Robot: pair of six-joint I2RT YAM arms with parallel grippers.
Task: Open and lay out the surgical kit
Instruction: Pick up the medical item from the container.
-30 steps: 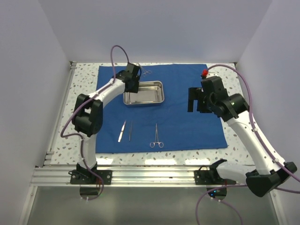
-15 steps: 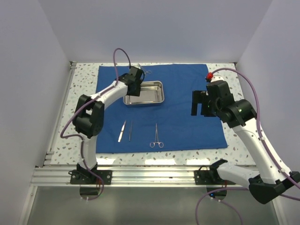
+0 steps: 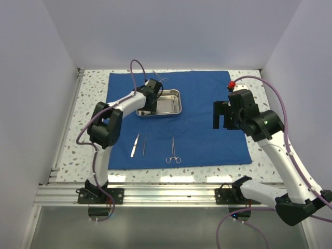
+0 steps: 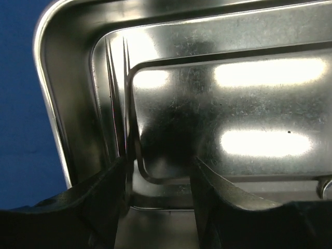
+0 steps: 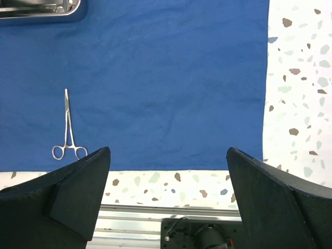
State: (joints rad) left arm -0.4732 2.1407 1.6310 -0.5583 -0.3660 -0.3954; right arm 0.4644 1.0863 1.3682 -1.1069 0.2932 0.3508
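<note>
Two arms: both work over the blue cloth [image 3: 207, 135], which lies spread flat on the table [image 3: 91, 104]. The wrap is open and, by my judgement, the layout is partly done.
Top view, tray: the steel tray [image 3: 174, 101] sits on the far-left part of the cloth.
Top view, left gripper: the left gripper [image 3: 149, 104] is dipped into the tray's left end, presumably to fetch what remains inside.
Top view, laid out: a scalpel [image 3: 135, 144], thin tweezers [image 3: 144, 143] and a clamp [image 3: 173, 151] lie in a row near the front edge. They are spaced apart, likely so each can be lifted singly.
Top view, far clamp: the far clamp [image 3: 161, 79] lies just behind the tray, too small to detail.
Top view, right gripper: the right gripper [image 3: 220, 116] hangs above the cloth's right half, well apart from every tool, seemingly parked clear.
Left wrist view, grip: the fingers [image 4: 98, 207] are parted with only bare tray floor between them, clamping nothing.
Left wrist view, tray tweezers: the tray tweezers [image 4: 116, 104] hug the tray's left wall beside one finger; I cannot tell if they touch.
Left wrist view, risk: the wall leaves little room for a finger to get behind them.
Right wrist view: the jaws are spread wide and empty. The clamp [image 5: 67, 132] lies flat on the cloth, rings toward the front.
</note>
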